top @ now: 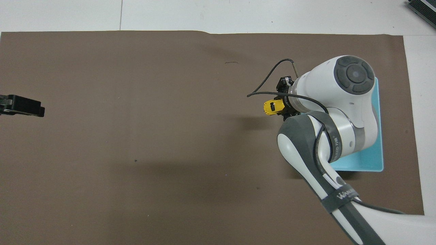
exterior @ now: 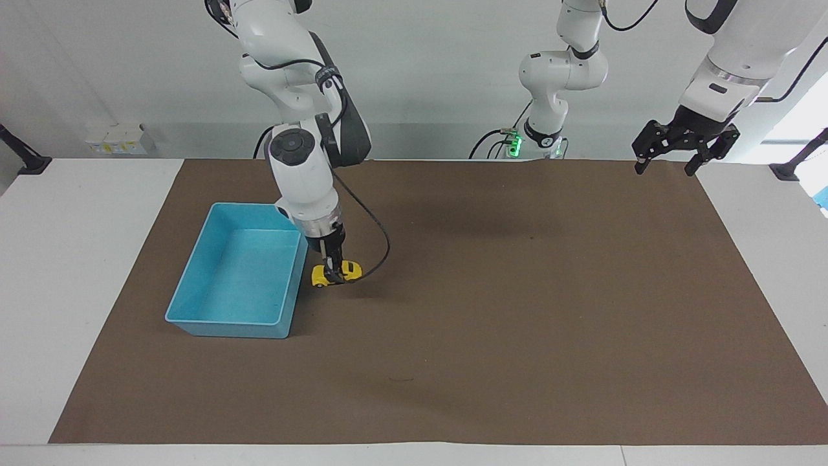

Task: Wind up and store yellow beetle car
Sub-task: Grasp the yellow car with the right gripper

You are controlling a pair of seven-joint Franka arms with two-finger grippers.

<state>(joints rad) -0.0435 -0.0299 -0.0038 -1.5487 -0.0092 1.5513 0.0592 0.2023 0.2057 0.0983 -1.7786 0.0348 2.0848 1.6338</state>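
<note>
While the yellow beetle car [exterior: 336,272] is held in the air, it is clamped between the fingers of the right gripper [exterior: 332,272], which points straight down. The car is seen lifted off the brown mat [exterior: 517,310], with its shadow on the mat below it, just beside the long wall of the blue bin [exterior: 194,323] and outside it. In the overhead view the car [top: 273,107] shows as a small yellow shape sticking out from under the right gripper [top: 284,105] toward the middle of the desk [exterior: 77,259].

The right arm is seen coming down from its base at the robots' edge of the desk. Its grey-capped wrist joint is held high near the bin's long wall, and the last link is angled down and slightly away from the bin. A black cable is looped from the wrist out past the car.

The bin is set on the mat toward the right arm's end of the desk.

The left gripper [exterior: 670,150] is held high over the mat toward the left arm's end. Its fingers are spread apart and nothing is held. The left arm is waiting. In the overhead view only the black tip of the left gripper [top: 22,105] is seen at the frame's edge.
</note>
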